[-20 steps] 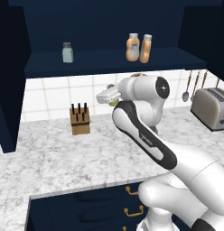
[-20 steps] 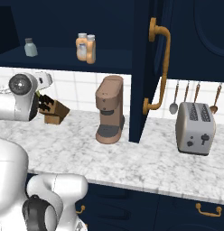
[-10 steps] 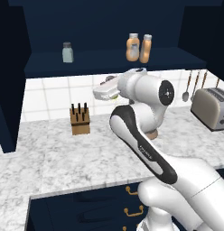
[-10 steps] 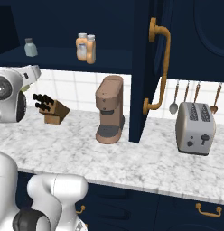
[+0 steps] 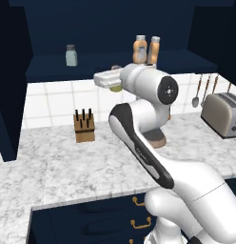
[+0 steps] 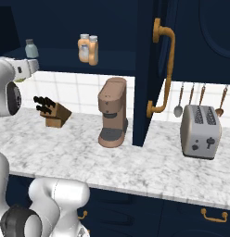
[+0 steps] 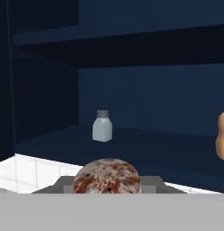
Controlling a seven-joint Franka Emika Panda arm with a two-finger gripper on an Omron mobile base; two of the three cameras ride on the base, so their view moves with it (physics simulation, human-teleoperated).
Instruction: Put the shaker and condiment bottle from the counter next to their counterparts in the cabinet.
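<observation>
White gripper (image 5: 106,79) is raised level with the cabinet (image 5: 115,28) shelf, pinching the yellow-green shaker (image 5: 116,86); in the hand view its speckled cap (image 7: 107,177) sits between the fingers. Ahead on the shelf stands the pale grey-blue shaker (image 7: 102,126). To the right, the slim condiment bottle (image 5: 154,49) stands beside the bulbous orange bottle (image 5: 141,49). Below, a knife block (image 5: 84,127) rests on the marble counter (image 5: 58,167).

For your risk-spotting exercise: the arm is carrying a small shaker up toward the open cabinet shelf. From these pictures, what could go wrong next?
1. The gripper carries the shaker just below the shelf edge; moving forward without rising could hit it.
2. The pale grey-blue shaker stands alone ahead; too close a placement might topple it.
3. The grip itself is in view, but a slip cannot be ruled out.
</observation>
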